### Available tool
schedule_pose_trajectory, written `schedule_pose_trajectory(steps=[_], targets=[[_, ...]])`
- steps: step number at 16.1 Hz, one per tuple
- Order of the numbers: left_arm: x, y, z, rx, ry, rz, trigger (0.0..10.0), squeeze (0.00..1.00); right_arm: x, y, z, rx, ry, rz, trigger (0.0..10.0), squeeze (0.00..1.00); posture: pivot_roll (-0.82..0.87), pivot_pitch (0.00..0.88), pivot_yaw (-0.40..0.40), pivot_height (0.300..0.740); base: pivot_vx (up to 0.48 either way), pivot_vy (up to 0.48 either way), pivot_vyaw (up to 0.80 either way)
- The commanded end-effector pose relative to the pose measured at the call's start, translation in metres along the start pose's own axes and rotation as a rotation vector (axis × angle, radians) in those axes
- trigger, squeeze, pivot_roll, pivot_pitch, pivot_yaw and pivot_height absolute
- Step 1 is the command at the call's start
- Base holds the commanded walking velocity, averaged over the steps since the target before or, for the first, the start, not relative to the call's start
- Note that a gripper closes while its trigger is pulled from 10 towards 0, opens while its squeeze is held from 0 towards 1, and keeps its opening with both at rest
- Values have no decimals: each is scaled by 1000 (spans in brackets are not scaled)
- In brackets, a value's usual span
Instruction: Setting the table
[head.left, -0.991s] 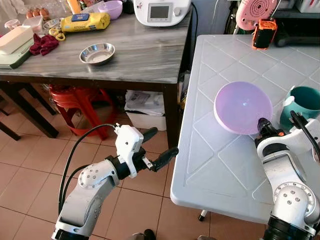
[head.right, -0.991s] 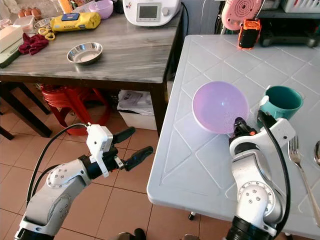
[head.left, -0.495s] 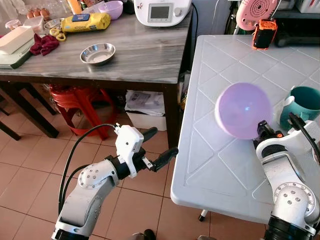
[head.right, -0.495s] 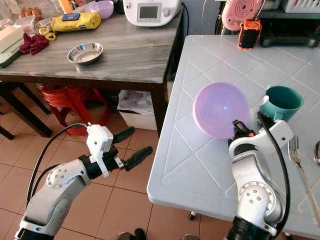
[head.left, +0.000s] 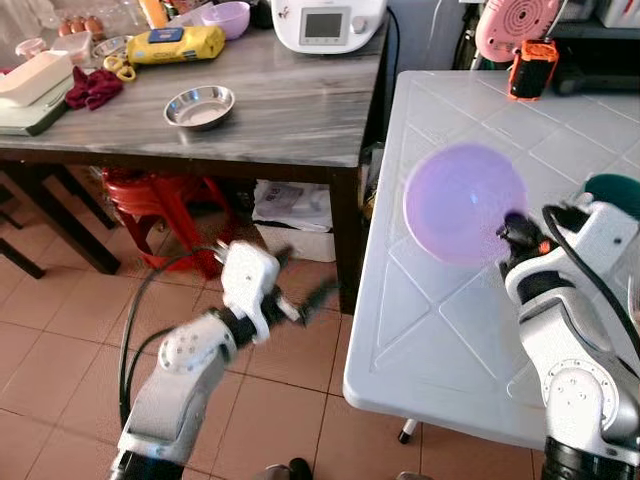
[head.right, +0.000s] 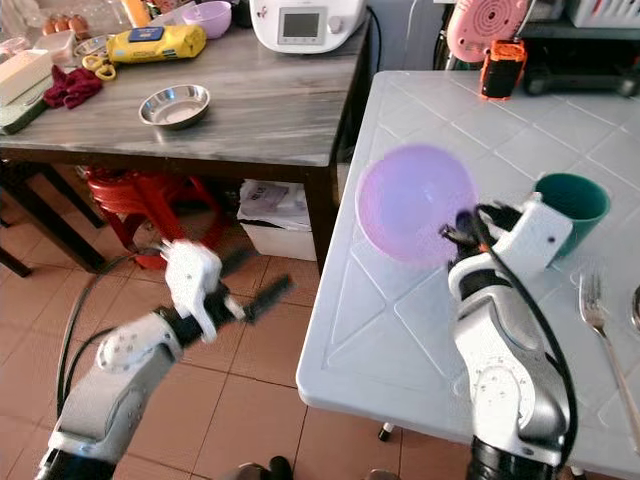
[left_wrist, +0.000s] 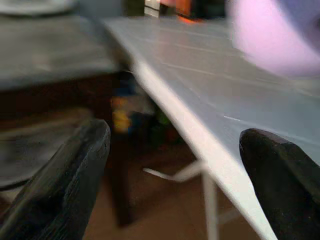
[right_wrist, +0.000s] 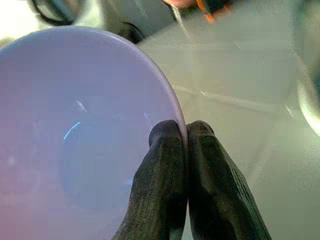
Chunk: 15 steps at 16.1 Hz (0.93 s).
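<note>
A pale purple bowl (head.left: 465, 200) hangs tilted just above the white folding table (head.left: 440, 330), its rim pinched between my right gripper's fingers (right_wrist: 170, 165). My right gripper (head.left: 512, 228) is shut on that rim at the bowl's right side, close to a teal mug (head.right: 572, 195). A fork (head.right: 600, 330) lies on the table at the right edge. My left gripper (head.left: 300, 290) is blurred and held open over the tiled floor, left of the table edge; its wrist view shows the two fingers (left_wrist: 60, 185) wide apart with nothing between them.
A dark wooden table (head.left: 290, 100) at the left carries a steel bowl (head.left: 200, 105), a yellow packet, a white appliance and clutter. A red stool (head.left: 160, 195) and boxes sit beneath it. An orange device (head.left: 530, 68) stands at the white table's far side.
My right gripper has lifted the purple bowl off the table and carried it left, tilting it. The left arm has started to move and is now blurred.
</note>
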<state>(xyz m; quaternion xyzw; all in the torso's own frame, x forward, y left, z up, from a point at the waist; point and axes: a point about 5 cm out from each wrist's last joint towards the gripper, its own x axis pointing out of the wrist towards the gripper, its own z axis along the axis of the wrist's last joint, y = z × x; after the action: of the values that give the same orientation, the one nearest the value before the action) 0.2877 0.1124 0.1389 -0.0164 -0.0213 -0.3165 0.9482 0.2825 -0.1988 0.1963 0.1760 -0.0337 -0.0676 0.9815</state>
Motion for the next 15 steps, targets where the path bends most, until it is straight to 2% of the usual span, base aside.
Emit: schedule_pose_trajectory(steps=[1,3,4,11,13,15], targets=[[-4,19,2,17,-9,127,10000,0,-4,8,8,-53,-65,40,10000,0,-179,122,111,740,0,0,0],[-4,33,4,12,-19,247,10000,0,-7,11,11,-106,-98,50,10000,0,-183,121,106,740,0,0,0],[-3,34,3,8,-18,260,10000,0,-7,11,11,-105,-99,53,10000,0,-183,121,105,740,0,0,0],[1,29,-2,-11,-17,270,10000,0,-6,12,6,-132,-96,66,10000,0,-184,119,98,740,0,0,-772],[1,28,-3,-17,-16,270,10000,0,-6,12,6,-140,-99,70,10000,0,-185,120,97,740,0,0,0],[0,28,-4,-18,-15,259,10000,0,-7,12,5,-141,-102,67,10000,0,-186,124,102,740,0,289,0]])
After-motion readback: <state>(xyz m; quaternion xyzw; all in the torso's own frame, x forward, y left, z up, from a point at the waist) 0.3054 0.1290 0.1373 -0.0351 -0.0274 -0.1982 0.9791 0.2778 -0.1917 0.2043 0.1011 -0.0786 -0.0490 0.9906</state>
